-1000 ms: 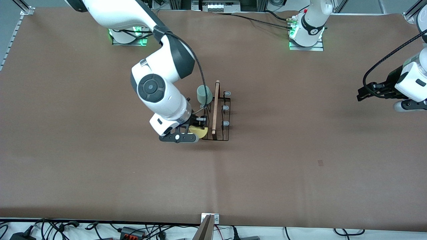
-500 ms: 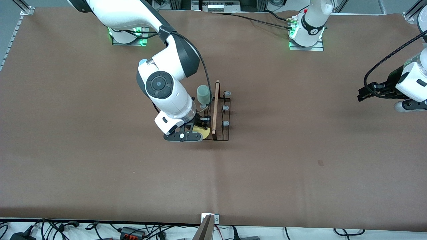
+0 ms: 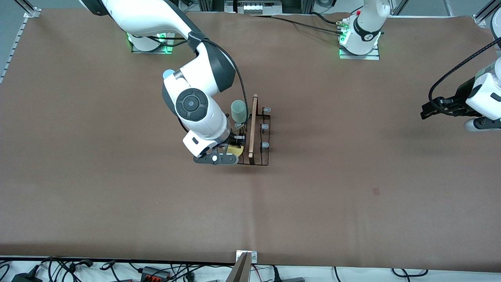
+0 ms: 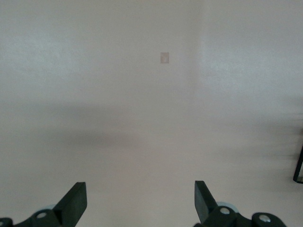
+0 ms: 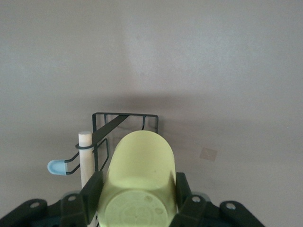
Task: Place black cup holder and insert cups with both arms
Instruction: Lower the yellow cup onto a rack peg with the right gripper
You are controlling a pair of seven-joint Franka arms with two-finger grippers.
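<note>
Gripping yellow cup (image 5: 142, 175) between right fingers (image 5: 183, 191)

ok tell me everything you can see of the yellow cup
The yellow cup is a small, plain tumbler of pale yellow plastic, smooth-walled, with moulded rings on its base. It lies tipped on its side, base toward the right wrist camera, clamped between the fingers of the right gripper. It is over the end of the black cup holder nearer the front camera, beside the wooden rod. Its mouth is hidden.

arms: two big white robot arms (image 3: 199, 113) with dark grey joints
cables: black, looped along each arm
grippers: black, two flat fingers (image 4: 75, 201)
bases: white, with green lights (image 3: 358, 43)
</note>
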